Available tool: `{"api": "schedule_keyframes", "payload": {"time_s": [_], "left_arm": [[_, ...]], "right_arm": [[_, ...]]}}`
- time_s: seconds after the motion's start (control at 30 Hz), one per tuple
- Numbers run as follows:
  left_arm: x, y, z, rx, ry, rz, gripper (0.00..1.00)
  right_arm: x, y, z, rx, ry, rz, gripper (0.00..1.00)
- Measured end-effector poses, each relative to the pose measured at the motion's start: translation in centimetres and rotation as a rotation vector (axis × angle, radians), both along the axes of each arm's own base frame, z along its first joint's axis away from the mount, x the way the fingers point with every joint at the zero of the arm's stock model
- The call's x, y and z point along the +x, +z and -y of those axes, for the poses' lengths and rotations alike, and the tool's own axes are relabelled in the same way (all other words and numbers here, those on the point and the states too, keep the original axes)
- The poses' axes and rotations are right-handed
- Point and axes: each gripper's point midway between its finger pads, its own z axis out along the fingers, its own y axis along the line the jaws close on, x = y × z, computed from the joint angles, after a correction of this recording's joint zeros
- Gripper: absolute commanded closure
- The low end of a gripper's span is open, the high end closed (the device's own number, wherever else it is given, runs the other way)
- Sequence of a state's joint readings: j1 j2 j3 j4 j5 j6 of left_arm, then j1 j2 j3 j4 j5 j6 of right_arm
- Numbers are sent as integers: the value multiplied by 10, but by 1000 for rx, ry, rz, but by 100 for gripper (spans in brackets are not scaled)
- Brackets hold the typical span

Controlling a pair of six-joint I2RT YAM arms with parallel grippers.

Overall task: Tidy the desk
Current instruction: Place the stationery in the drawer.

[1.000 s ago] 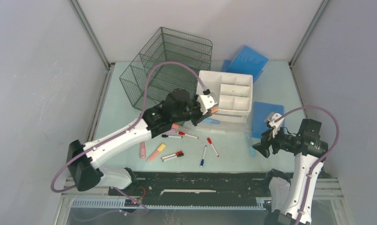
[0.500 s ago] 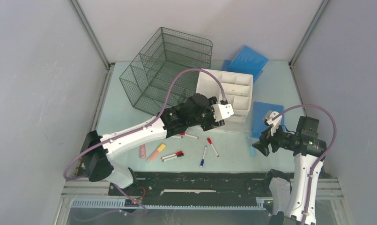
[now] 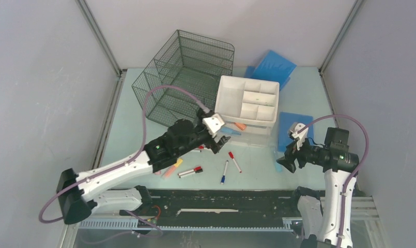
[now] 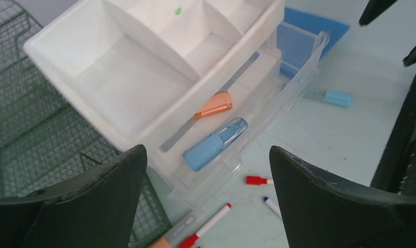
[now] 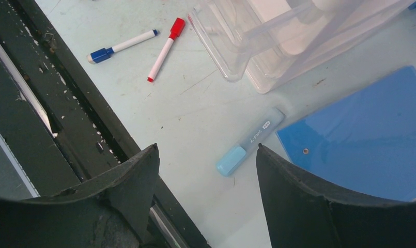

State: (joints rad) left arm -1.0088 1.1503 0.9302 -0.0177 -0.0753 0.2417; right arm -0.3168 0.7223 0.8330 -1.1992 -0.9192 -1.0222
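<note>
The desk [image 3: 128, 121] is a pale mint tabletop strewn with pens. My left gripper [image 3: 219, 140] [image 4: 206, 150] hangs open and empty just in front of the white drawer unit [image 3: 249, 101]. The unit's clear bottom drawer [image 4: 286, 90] is pulled out, with an orange highlighter [image 4: 214, 106] and a blue highlighter [image 4: 214, 144] lying inside. My right gripper [image 3: 286, 157] [image 5: 206, 147] is open above a light blue highlighter [image 5: 249, 142], which lies on the desk beside a blue folder [image 5: 360, 134].
A dark wire-mesh organizer [image 3: 187, 72] stands at the back left, with another blue folder [image 3: 273, 66] at the back right. Red-capped pens [image 3: 234, 161], a blue-capped pen [image 3: 224, 172], markers [image 3: 190, 171] and a yellow-orange highlighter [image 3: 173, 166] lie near the black front rail [image 3: 221, 201].
My left gripper carried the orange highlighter over the open drawer, opened and let it drop in, then drew back toward the near left. The right arm barely shifted.
</note>
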Motion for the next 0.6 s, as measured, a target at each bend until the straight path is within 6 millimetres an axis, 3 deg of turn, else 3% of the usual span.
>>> {"api": "schedule_keyframes", "payload": {"time_s": [0.2,0.6], "left_arm": [[-7,-5,-41,-232,93,-99,0],[0,-64,-132,-486,507,-381,0]], "right_arm": [[-1,0,-5,-3,25,-2,23],[-2,-2,-10,-10,53,-8,23]]}}
